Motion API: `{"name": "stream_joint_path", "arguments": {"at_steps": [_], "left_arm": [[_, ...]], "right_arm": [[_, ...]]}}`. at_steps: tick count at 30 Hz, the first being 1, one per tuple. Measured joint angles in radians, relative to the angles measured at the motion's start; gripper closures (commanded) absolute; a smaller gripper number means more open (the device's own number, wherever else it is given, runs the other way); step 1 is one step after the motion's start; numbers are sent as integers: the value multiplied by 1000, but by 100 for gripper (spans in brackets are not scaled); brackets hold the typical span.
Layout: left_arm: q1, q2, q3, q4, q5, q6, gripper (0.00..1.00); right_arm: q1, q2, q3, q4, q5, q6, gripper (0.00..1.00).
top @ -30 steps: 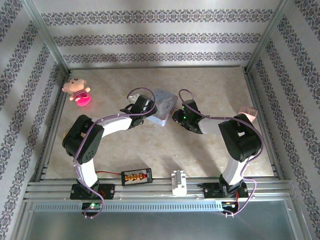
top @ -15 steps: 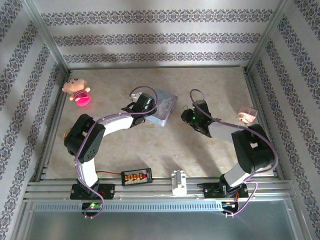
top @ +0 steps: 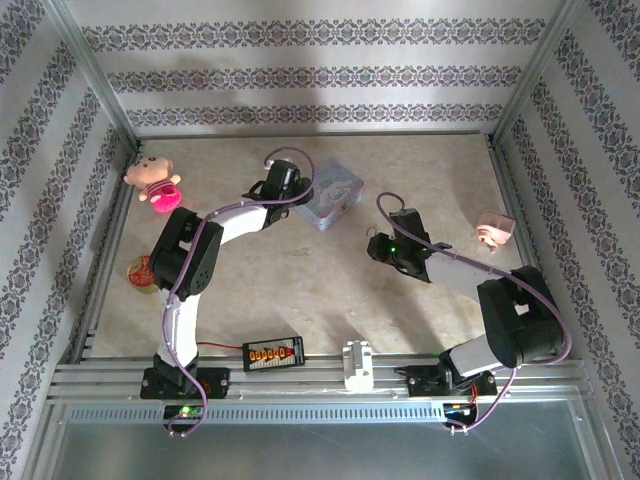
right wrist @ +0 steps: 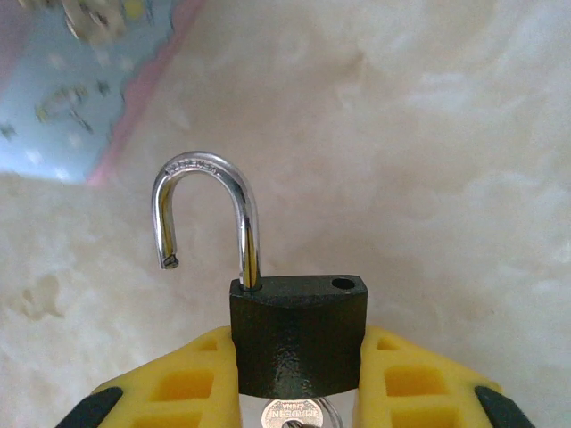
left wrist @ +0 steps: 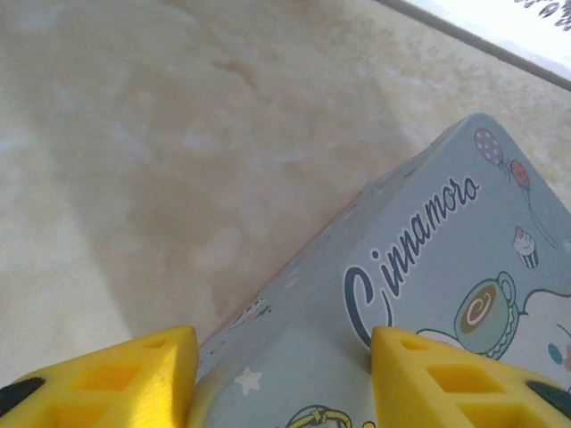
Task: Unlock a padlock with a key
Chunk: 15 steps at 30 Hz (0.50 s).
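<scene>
The padlock [right wrist: 297,334] sits upright between the yellow fingers [right wrist: 192,379] of the right gripper [right wrist: 297,361], which are clamped on the two sides of its dark body. Its silver shackle [right wrist: 205,209] stands swung open: one leg stays in the body, the free end hangs in the air to the left, and the empty hole shows on top at the right. A silver key [right wrist: 294,415] pokes out under the body, between the fingers. Beneath lies the pale marbled table [right wrist: 446,160], with a corner of the pale blue tin [right wrist: 62,89] at the upper left. From above, the right gripper [top: 375,245] is near the table's middle, apart from the tin [top: 335,195]. The left gripper [left wrist: 281,383] has its fingers partly open, astride the tin's near corner; the lid reads "Cinnamoro". Further out are a plush doll [top: 152,180] at the far left and a black charger [top: 272,353] near the front rail.
</scene>
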Motion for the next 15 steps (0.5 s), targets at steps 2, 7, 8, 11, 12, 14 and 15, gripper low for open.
{"name": "stream_joint_path", "arguments": {"at_steps": [2,7,8,11,12,14,15], "left_arm": [[24,23,33,0,43,35,35],[68,27,36,-6,92,86,15],[71,23,32,-9,92,90,13],[76,-10,2,-31,92,94,8],[76,-28,-12,-43,91,93,7],[76,-66,-38,-58,88,85,3],[76,-89,-53,-64,86,79,2]], "right_arm": [[-11,7,20,-49,-14,-50,100],[-64,78,120,-134,-49,-158,100],[-72,100,144,-149,-51,-179,100],[-85,168,208,-190,-48,-227,95],[-85,193,230,-207,-47,-240,91],[-90,232,264,-230,-47,-261,81],[-92,249,279,-242,-47,-269,72]]}}
